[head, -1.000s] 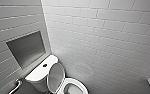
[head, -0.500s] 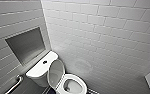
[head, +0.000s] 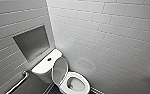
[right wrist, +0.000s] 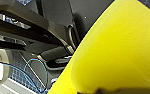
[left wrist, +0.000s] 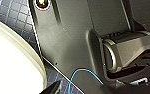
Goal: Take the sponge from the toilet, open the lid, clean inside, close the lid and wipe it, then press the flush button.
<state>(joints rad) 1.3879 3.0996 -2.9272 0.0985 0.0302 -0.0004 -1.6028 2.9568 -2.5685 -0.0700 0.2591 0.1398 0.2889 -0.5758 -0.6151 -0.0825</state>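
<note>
The head view looks from high up, forward and down into a corner of tiled walls (head: 103, 30), with the toilet (head: 74, 83) small at its lower edge. The left wrist view faces downward, very near the robot's own dark body (left wrist: 66, 37), with the checked floor (left wrist: 13, 12) beyond it. The right wrist view sits close against the sponge (right wrist: 121, 50). Past it, this view shares that dark body and checked floor.

floor (left wrist: 14, 13): dark grid tiles | standing on it: white toilet (head: 63, 85)
</note>
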